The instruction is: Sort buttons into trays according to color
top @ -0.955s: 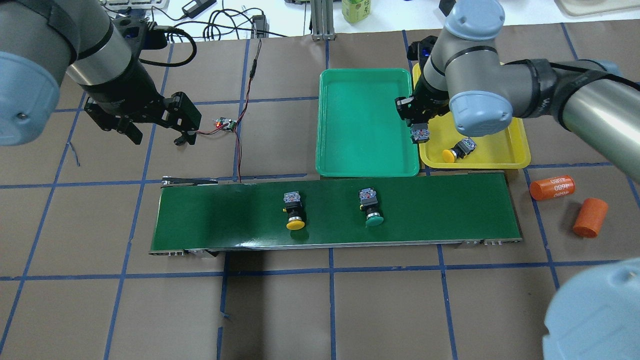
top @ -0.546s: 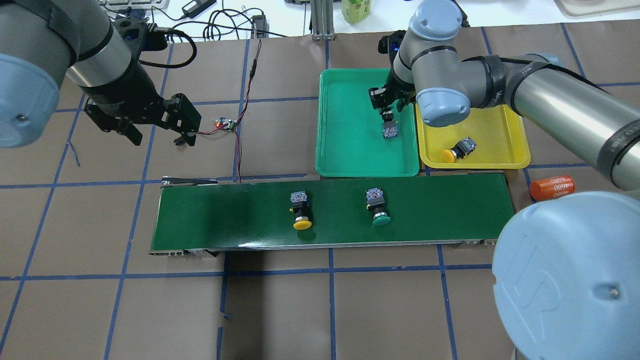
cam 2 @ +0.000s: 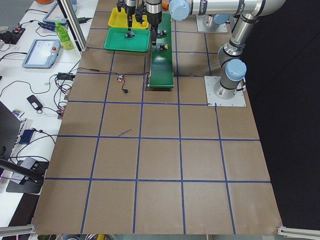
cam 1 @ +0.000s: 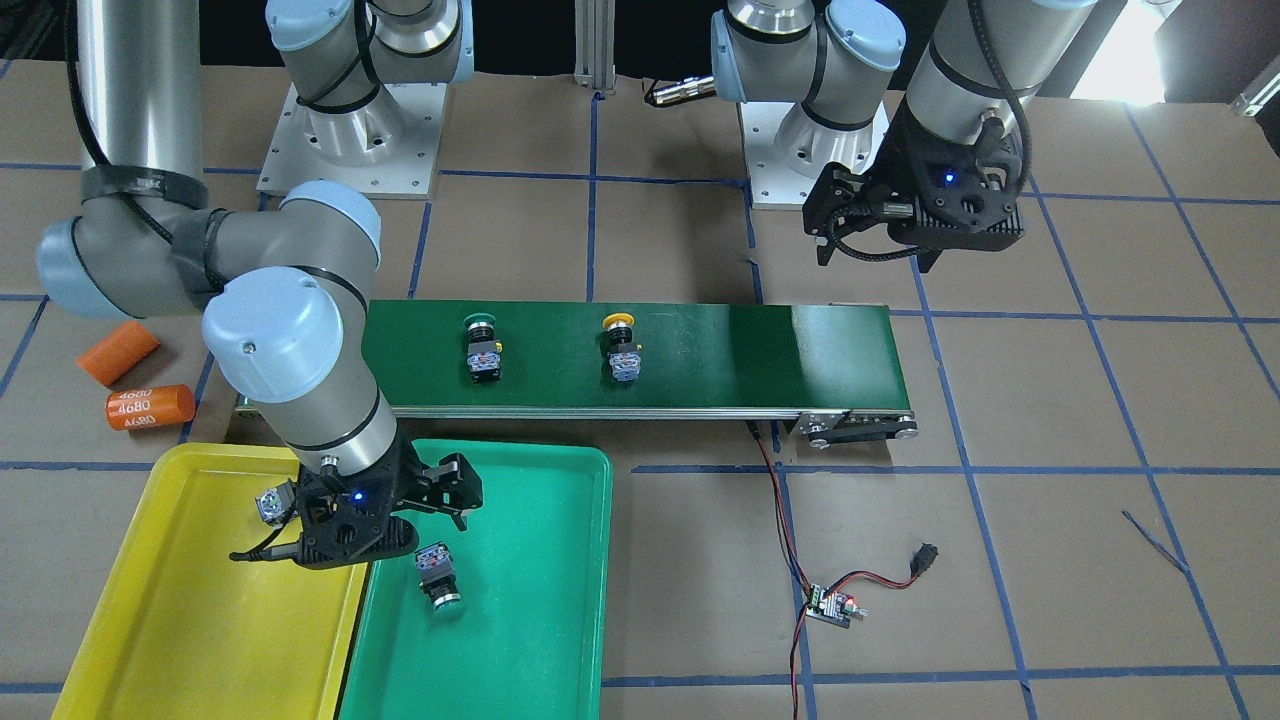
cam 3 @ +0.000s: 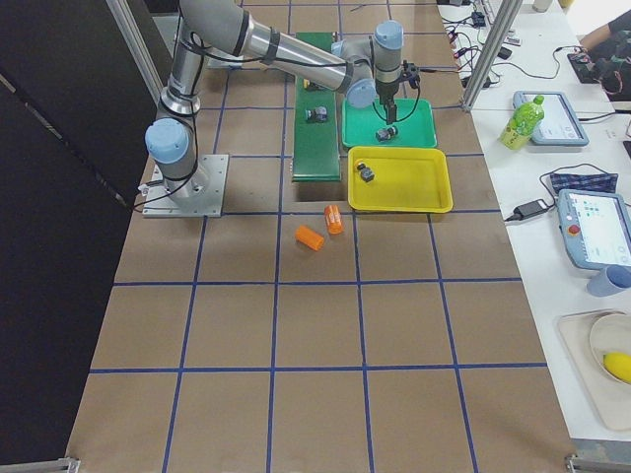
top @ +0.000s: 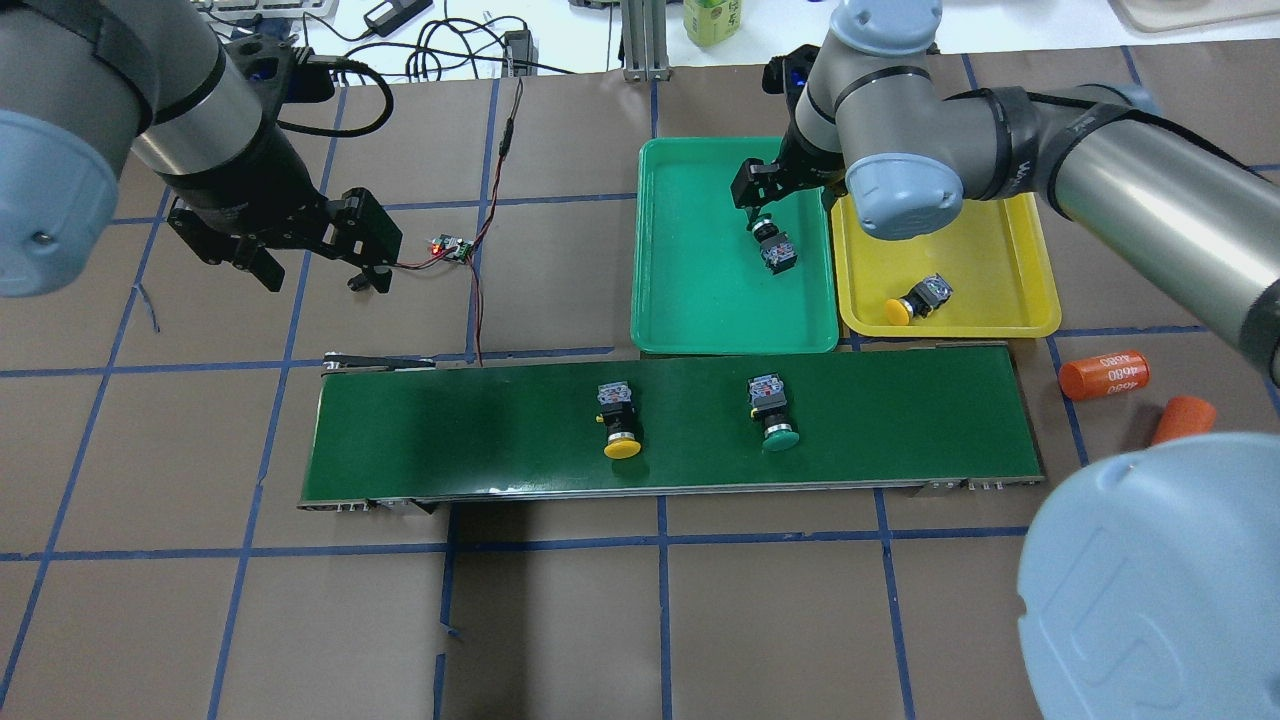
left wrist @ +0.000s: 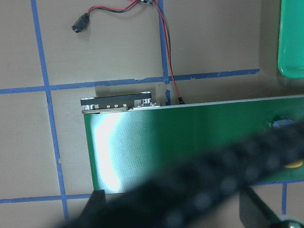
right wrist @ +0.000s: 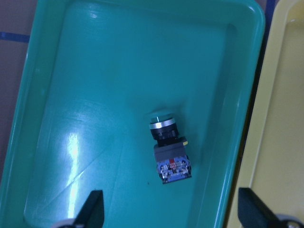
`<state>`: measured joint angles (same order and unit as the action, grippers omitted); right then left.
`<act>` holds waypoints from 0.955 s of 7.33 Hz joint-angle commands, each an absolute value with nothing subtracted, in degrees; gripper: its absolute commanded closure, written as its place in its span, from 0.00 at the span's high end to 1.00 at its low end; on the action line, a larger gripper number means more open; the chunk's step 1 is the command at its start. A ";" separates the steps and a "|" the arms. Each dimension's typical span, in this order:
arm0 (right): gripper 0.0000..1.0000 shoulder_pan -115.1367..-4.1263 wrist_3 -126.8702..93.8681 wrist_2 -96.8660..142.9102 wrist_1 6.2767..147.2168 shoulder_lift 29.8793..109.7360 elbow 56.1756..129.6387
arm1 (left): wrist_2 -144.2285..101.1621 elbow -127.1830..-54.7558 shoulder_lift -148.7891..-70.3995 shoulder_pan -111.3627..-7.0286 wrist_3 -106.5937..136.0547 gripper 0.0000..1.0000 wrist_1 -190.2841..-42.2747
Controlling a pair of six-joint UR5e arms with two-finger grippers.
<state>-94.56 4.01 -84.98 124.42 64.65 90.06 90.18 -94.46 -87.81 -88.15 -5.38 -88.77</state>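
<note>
The right gripper (right wrist: 173, 209) hangs over the green tray (top: 690, 250) with its jaws spread wide. A green button (right wrist: 168, 147) lies on its side on the tray floor between and just beyond the fingertips, touching neither. That placement looks finished to us, so we judge the step in hand to be pulling clear and going for the next button.

We would lift straight up before swinging sideways, so that neither finger clips the button or the rim shared with the yellow tray (top: 1000, 240). That tray already holds one yellow button (top: 918, 300).

Two buttons wait on the conveyor belt (top: 450, 430): a yellow-capped one (top: 618, 420) near the middle and a green-capped one (top: 773, 412) nearer the trays. Both lie with their caps towards the robot. The green-capped one seems the shorter trip. We would come down with the jaws across its black body, not on the round cap, which would likely slip.

The left gripper (top: 315, 275) hovers released and empty, off the belt's far end.

- We cannot tell whether the belt is running.
- In the front-facing view the right wrist covers the cap of the button in the yellow tray, leaving only its contact block visible.
- A blurred dark cable crosses the left wrist view and hides part of the belt.
- The right arm's elbow cuts off one orange cylinder (top: 1180, 415) in the overhead view.
- Both side views are too small for us to read the fingers
</note>
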 commanded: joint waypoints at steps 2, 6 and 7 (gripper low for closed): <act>1.00 -93.17 4.57 -89.00 110.51 74.59 90.35 | 90.00 -94.48 -87.80 -88.07 -5.45 1.00 -88.77; 1.00 -93.43 4.75 -89.30 108.19 85.40 105.07 | 89.65 -94.31 -87.63 -88.15 -5.45 1.00 -88.77; 1.00 -93.43 4.75 -89.38 108.28 86.82 108.77 | 89.74 -94.39 -87.63 -88.15 -5.45 1.00 -88.77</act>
<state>-93.37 4.78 -89.40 108.20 84.13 103.40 89.72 -94.34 -87.66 -88.12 -5.45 -88.77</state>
